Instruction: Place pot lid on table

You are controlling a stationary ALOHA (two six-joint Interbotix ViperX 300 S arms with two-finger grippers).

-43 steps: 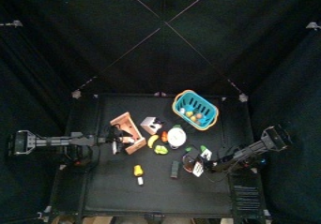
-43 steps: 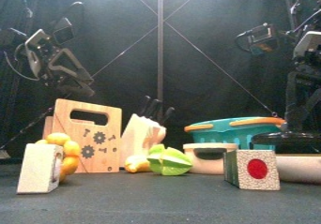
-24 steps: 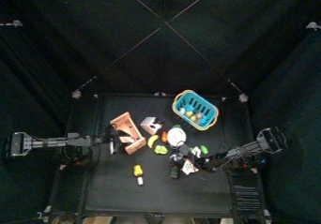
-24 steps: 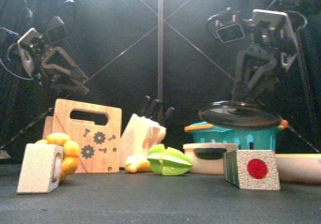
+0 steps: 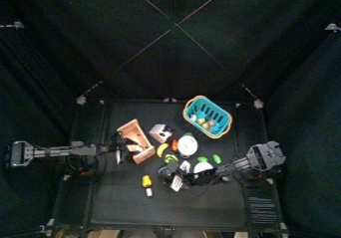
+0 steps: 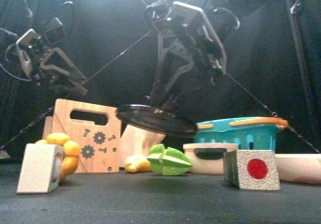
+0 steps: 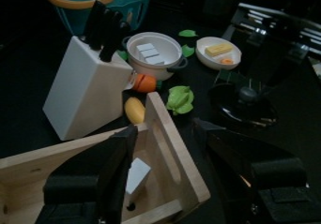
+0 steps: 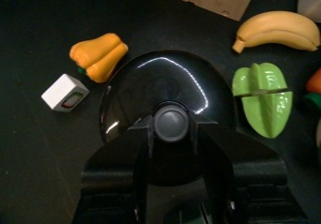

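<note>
Black pot lid [image 6: 158,120] hangs tilted at my front view's centre, right gripper [image 8: 170,126] clamped on its knob; left gripper [image 7: 160,176] spread apart.

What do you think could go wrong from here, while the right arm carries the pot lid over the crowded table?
1. The right gripper holds the pot lid only by its knob, and the lid hangs tilted in the front view, so it might slip or swing.
2. The orange pepper, green starfruit and banana lie close below, so lowering here could land the lid on one.
3. The small white block beside the lid could be knocked.

The left gripper hovers over the open wooden box.
</note>
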